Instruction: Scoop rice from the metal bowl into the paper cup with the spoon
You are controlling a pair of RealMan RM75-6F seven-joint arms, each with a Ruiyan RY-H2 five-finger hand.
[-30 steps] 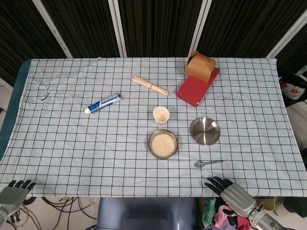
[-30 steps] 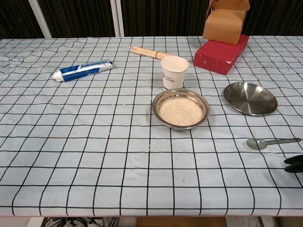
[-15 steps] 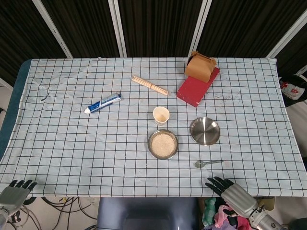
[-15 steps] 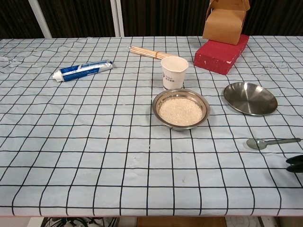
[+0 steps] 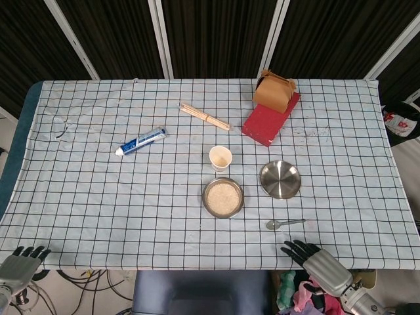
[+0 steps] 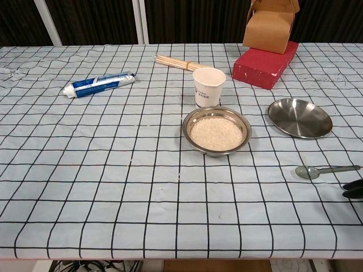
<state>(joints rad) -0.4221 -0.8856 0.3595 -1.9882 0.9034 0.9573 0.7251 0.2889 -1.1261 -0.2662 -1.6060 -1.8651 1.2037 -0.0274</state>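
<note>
From the head view, one table covered in a white cloth with a black grid (image 5: 98, 197) carries a single round metal bowl of white rice (image 5: 222, 197) near its front centre. One white paper cup (image 5: 220, 158) stands upright just behind that bowl, apart from it. One small grey metal spoon (image 5: 284, 224) lies flat to the right of the bowl, its scoop end toward the bowl, and one empty shallow metal dish (image 5: 280, 179) sits behind the spoon. Farther back lie one blue-and-white tube (image 5: 141, 141), one bundle of pale wooden sticks (image 5: 205, 117), and one flat red box (image 5: 270, 119) with one brown cardboard carton (image 5: 273, 91) on its far end. Two dark-fingered hands show at the front edge: the right hand (image 5: 315, 260) just in front of the spoon, fingers stretched apart and holding nothing, and the left hand (image 5: 20, 261) at the left corner, fingers likewise extended and empty.

Across the chest view, the same bowl of rice (image 6: 216, 130) sits mid-table with the cup (image 6: 209, 86) behind it, the dish (image 6: 299, 118) to the right, and the spoon (image 6: 326, 170) near the right edge. Only dark fingertips (image 6: 354, 188) of the right hand enter there, close to the spoon's handle without touching it. One tube (image 6: 97, 84), one stick bundle (image 6: 177, 62), one red box (image 6: 265, 64) and one carton (image 6: 271, 22) line the back.
</note>
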